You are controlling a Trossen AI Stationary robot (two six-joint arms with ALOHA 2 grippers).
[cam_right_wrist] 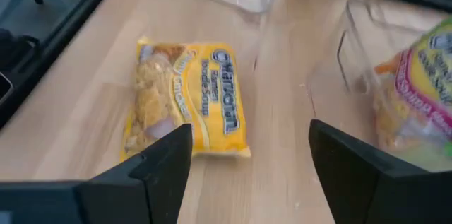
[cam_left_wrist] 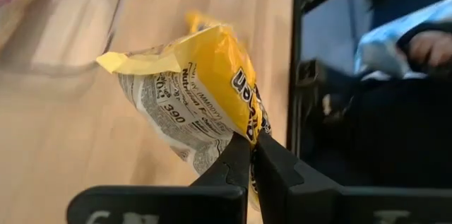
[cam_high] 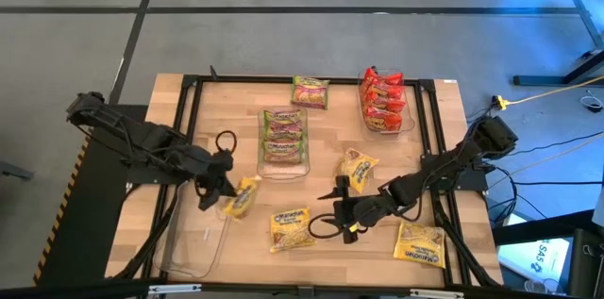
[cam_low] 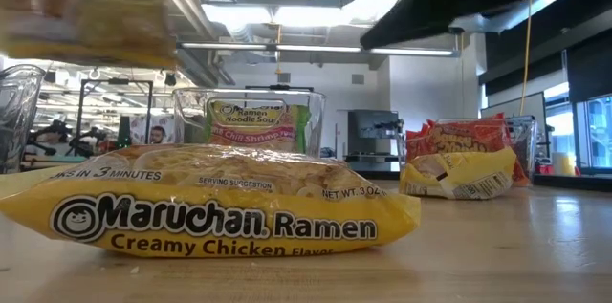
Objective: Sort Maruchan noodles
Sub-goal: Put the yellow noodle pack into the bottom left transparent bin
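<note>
My left gripper (cam_high: 225, 192) is shut on a yellow Maruchan noodles packet (cam_high: 243, 195), held in the air just past the far right corner of a clear bin (cam_high: 193, 242). In the low view this packet (cam_low: 86, 7) shows blurred, high above the table. My right gripper (cam_right_wrist: 247, 160) stands open, slanting down, above the table near the front. Ahead of it a second yellow packet (cam_right_wrist: 187, 104) lies flat on the wood (cam_high: 291, 228). Two more yellow packets (cam_high: 357, 169) (cam_high: 420, 242) lie on the table. My left gripper pinches the yellow packet between its two fingers (cam_left_wrist: 236, 160) at one end edge (cam_left_wrist: 246, 131). The fingers come from the table's left, slanting down. The packet sticks out beyond the fingertips, turned on edge, lifted clear of the table.
A middle clear bin (cam_high: 283, 139) holds green packets and a far right bin (cam_high: 385, 101) holds red ones. One green packet (cam_high: 310, 91) lies at the far edge. A black frame (cam_high: 439, 148) borders the tabletop.
</note>
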